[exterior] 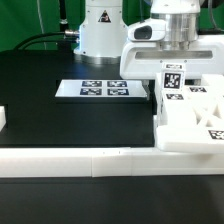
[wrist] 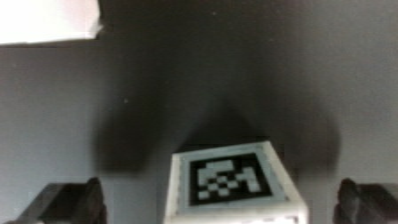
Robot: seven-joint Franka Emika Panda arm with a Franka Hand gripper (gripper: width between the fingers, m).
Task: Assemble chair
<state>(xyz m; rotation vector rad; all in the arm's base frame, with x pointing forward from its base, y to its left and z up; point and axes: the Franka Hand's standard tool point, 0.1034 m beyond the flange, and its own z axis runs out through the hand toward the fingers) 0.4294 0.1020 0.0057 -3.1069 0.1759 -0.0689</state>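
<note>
The chair lies in chunky white pieces at the exterior view's right: a flat slab (exterior: 185, 130), an X-braced frame (exterior: 200, 100), and an upright post (exterior: 172, 82) bearing a black-and-white tag. My gripper (exterior: 172, 60) is down low at that post. In the wrist view the tagged top of the post (wrist: 228, 178) sits between my two dark fingers (wrist: 71, 205), with a clear gap of black table on each side. My gripper (wrist: 221, 210) is open and touches nothing.
The marker board (exterior: 105, 90) lies flat in front of the robot base (exterior: 100, 30). A long low white border wall (exterior: 90, 160) runs along the front. A small white piece (exterior: 3, 118) sits at the exterior view's left edge. Another white piece (wrist: 45, 20) shows in the wrist view.
</note>
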